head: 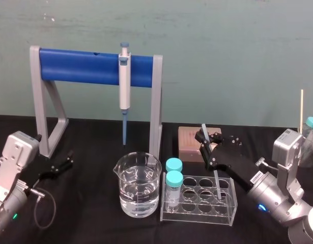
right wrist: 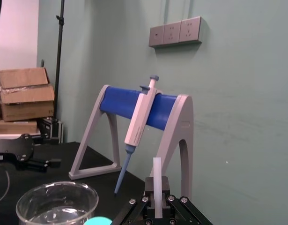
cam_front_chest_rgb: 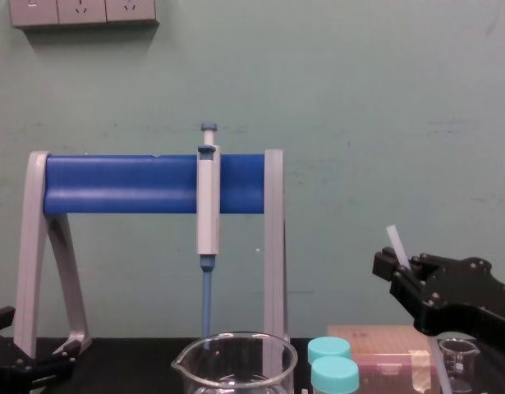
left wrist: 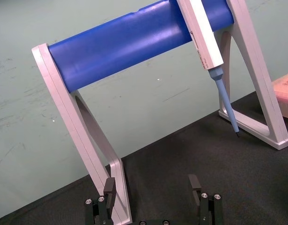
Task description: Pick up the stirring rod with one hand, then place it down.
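Translucent stirring rod (head: pixel 216 178) (glossy glass beaker (head: pixel 138 185))

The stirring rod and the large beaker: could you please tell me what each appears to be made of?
Stirring rod: probably glass or translucent plastic, with a smooth, milky white surface. The look alone cannot decide between them.
Beaker: most likely clear glass with a glossy finish. Its rim shows bright highlights, and the water is visible through its wall.
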Motion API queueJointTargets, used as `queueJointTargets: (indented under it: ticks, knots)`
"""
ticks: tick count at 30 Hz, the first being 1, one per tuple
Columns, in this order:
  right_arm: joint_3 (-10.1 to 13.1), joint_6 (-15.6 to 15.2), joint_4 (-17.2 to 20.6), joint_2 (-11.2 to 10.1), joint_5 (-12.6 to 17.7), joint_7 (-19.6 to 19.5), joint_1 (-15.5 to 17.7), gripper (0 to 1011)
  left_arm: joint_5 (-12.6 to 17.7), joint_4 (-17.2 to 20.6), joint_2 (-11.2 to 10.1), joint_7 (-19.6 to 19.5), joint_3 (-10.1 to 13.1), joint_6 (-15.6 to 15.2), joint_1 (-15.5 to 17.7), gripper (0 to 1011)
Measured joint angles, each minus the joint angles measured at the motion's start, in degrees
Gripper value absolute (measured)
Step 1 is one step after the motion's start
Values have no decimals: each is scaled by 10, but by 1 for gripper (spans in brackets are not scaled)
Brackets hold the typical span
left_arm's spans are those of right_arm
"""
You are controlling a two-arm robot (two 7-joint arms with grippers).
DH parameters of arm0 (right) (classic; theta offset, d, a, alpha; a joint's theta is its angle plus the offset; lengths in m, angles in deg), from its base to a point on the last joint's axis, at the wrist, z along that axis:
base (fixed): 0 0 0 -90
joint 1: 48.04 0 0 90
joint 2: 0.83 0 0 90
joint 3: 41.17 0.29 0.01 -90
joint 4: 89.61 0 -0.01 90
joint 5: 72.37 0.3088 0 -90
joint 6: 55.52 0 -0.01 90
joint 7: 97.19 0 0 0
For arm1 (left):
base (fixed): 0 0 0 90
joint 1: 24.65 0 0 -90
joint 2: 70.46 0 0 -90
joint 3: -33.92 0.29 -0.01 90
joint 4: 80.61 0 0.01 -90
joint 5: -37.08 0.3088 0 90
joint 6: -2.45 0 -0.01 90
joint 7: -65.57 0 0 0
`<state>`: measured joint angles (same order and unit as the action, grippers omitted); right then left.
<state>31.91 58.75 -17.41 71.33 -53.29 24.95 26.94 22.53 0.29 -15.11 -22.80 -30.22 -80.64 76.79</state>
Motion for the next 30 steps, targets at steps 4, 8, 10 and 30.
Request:
queueJointTargets:
  ticks: [4,8,10,30]
  knots:
    - [-2,3,-9,0,0,3,-2,66,0,0,0,0,0,0,0,1000]
    - [-4,2,-15,-2,-1,3,-3,66,0,0,0,0,0,0,0,1000]
    - [-5,1,-16,-2,-1,3,-4,66,0,0,0,0,0,0,0,1000]
    - [-6,-2,-16,-3,-6,0,-3,68,0,0,0,0,0,0,0,1000]
